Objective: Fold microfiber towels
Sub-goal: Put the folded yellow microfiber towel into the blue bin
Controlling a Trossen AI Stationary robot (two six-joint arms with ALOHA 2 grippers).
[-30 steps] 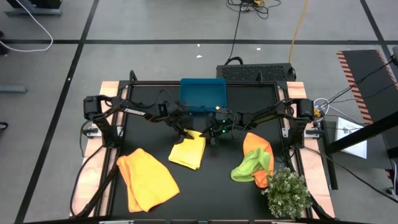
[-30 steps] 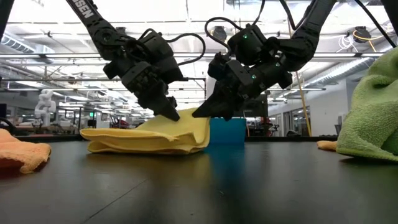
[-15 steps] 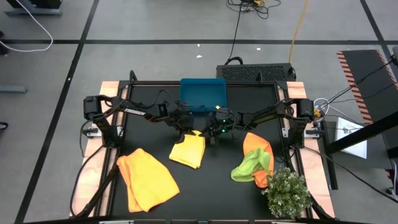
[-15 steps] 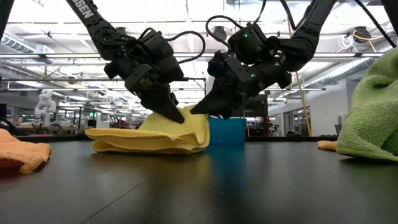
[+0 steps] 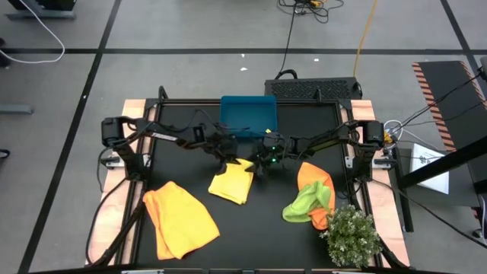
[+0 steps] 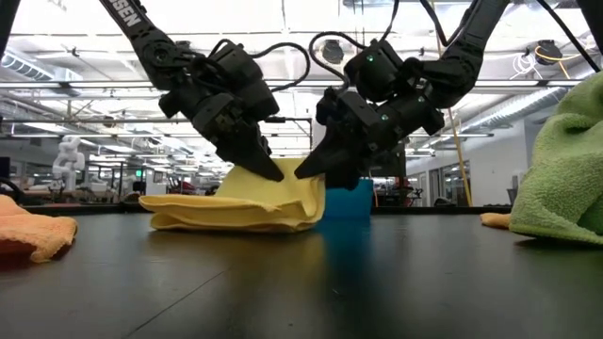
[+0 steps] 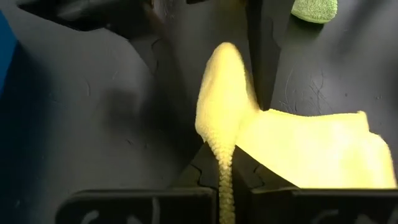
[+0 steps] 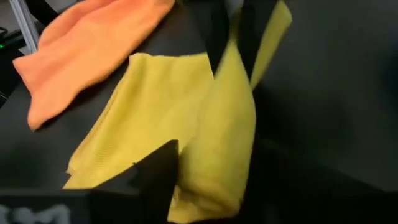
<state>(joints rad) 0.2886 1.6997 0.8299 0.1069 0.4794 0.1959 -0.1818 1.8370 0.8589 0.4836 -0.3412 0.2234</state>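
The pale yellow towel (image 5: 230,185) lies folded at the table's middle, its far edge raised and its near part on the tabletop (image 6: 226,215). My left gripper (image 5: 228,161) and my right gripper (image 5: 256,165) are both shut on that raised edge, close together, left (image 6: 273,173) and right (image 6: 303,172). One orange towel (image 5: 179,219) lies flat at the near left. The lime green towel (image 5: 306,202) lies on the other orange towel (image 5: 312,176) at the right. My left gripper pinches the yellow towel's raised far edge (image 7: 222,163) between its two fingers, slanting down from the far left. The cloth stands up in a fold beyond the fingers and the rest lies on the table. My right gripper holds the same raised edge (image 8: 214,168), toward the towel's right corner, slanting down from the far right. Its own fingers hide the contact. The cloth falls slack from there onto the table.
The teal tray (image 5: 248,116) stands at the far middle, right behind both grippers. A bushy green plant (image 5: 351,236) stands at the near right corner. Bare black tabletop (image 5: 259,228) lies in front of the yellow towel.
My left gripper has gone a little toward the table's right edge with the raised edge, closing on my right gripper. The yellow towel's lower part has slid along the table toward the right. Both grippers stay shut.
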